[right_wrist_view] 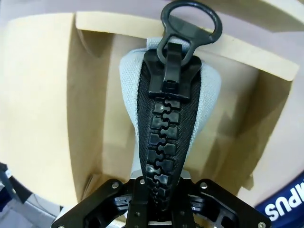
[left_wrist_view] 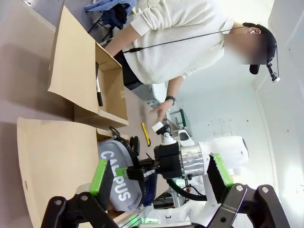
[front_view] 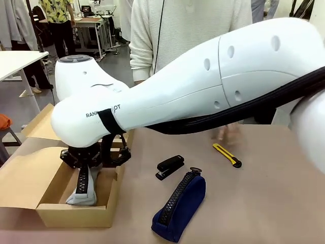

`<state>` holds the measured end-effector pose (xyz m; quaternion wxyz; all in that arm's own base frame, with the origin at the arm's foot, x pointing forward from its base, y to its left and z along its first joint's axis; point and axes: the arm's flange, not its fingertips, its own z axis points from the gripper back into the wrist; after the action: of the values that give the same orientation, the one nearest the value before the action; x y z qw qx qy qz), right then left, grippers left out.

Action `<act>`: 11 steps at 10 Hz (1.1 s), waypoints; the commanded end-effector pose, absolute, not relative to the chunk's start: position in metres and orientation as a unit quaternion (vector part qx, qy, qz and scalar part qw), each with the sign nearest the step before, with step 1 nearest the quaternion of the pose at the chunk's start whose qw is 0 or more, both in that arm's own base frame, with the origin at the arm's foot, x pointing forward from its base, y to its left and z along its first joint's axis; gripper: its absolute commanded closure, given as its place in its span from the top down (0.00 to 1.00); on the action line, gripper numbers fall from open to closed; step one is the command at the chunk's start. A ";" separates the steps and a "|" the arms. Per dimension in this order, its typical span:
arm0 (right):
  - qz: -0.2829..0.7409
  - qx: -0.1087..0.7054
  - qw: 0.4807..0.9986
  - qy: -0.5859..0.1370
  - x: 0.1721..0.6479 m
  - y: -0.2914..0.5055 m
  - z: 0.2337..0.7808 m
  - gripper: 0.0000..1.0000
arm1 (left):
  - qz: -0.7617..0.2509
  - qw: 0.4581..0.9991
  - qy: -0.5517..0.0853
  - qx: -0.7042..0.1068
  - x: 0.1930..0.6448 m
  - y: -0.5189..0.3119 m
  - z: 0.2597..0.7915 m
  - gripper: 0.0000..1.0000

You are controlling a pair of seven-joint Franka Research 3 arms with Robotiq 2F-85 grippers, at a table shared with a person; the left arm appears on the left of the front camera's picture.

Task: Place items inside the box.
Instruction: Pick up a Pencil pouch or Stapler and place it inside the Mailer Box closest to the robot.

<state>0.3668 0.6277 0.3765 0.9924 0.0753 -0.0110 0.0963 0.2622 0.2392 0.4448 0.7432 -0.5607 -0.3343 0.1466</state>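
**R arm held grey case in box – step in hand: set down & let go**

R gripper (front_view: 94, 158) was clamped tight on the zipper spine of the light grey pencil case (front_view: 84, 192). The case hung upright w/ its lower end inside the cardboard box (front_view: 76, 216); couldn't tell if it touched the floor. L gripper (left_wrist_view: 160, 174) stood wide open, empty. Navy pencil case (front_view: 180, 204), stapler (front_view: 170, 166) & utility knife (front_view: 227, 155) lay outside on the table (front_view: 264, 203). Judgement: best to ease down till the case rests, open the jaws, then lift straight up, clear of the box walls.

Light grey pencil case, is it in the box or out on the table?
In the box. The right gripper holds the light grey pencil case upright by its zipper, lower end between the box walls.
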 end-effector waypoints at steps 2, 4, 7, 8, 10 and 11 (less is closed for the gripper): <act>0.092 0.086 0.992 0.009 0.372 0.640 0.368 0.05 | 0.140 0.736 -0.345 -0.565 0.263 0.238 0.447 1.00; 0.089 0.102 0.991 0.017 0.370 0.640 0.365 0.14 | 0.140 0.736 -0.345 -0.565 0.263 0.238 0.447 1.00; 0.089 0.103 0.990 0.019 0.372 0.637 0.365 1.00 | 0.140 0.736 -0.345 -0.565 0.263 0.238 0.447 1.00; 0.089 0.106 0.990 0.020 0.371 0.636 0.364 1.00 | 0.140 0.736 -0.345 -0.565 0.263 0.238 0.447 1.00; 0.091 0.108 0.990 0.023 0.371 0.636 0.364 0.99 | 0.140 0.736 -0.345 -0.565 0.263 0.238 0.447 1.00; 0.096 0.112 0.989 0.026 0.371 0.636 0.365 1.00 | 0.140 0.736 -0.345 -0.565 0.263 0.238 0.447 1.00</act>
<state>0.3712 0.6360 0.3621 0.9909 0.1011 0.0260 0.0846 0.2622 0.2392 0.4448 0.7432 -0.5607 -0.3343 0.1465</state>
